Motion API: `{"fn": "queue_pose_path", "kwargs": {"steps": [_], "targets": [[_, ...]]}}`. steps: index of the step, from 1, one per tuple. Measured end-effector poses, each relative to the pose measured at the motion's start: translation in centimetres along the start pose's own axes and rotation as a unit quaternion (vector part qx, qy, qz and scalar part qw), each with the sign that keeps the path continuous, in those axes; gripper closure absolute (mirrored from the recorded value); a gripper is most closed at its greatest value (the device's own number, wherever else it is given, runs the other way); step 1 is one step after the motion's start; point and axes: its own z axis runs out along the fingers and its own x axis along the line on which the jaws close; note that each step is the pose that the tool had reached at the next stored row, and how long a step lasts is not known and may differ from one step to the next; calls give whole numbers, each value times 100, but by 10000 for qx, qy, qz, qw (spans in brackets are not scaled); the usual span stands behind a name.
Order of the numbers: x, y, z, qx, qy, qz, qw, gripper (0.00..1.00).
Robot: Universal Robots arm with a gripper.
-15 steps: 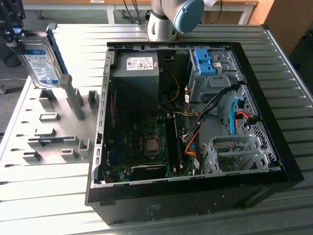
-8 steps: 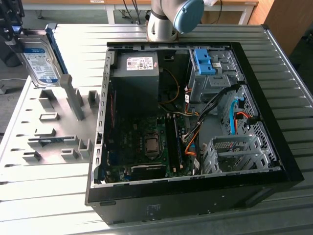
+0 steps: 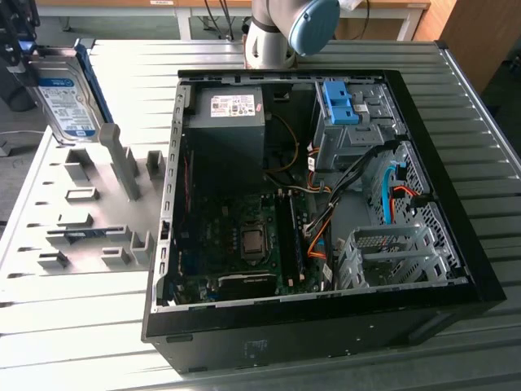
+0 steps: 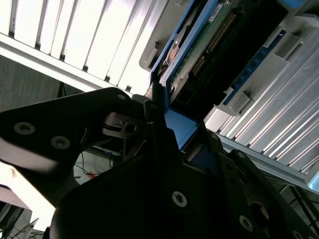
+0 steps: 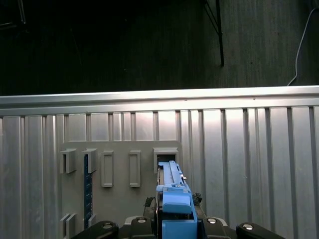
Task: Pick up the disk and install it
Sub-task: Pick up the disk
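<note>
Above the grey rack at the exterior view's left, I have the disk up off the counter, well apart from the open computer case. The jaws are closed on the disk's upper end; in both wrist views a blue rail sits pinched between them.

I judge the step in hand to be the lift out of the rack. To do it well I would draw the disk straight along its own length, with no twist, so the rails do not bind on the rack's posts. I would hold off any sideways travel until the lower corner is plainly free. That corner sits just beside a post top, and I cannot tell whether it touches.

The disk stands on edge. Its long axis runs nearly upright, leaning so the lower end lies toward the exterior view's right. The printed label faces the exterior camera. In the first wrist view the far end lines up with a slot of the rack.
</note>
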Motion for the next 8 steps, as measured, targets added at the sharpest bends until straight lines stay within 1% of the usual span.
{"fn": "queue_pose_path", "kwargs": {"steps": [8], "targets": [[0, 1, -21, 0, 0, 0, 10000, 64]]}}
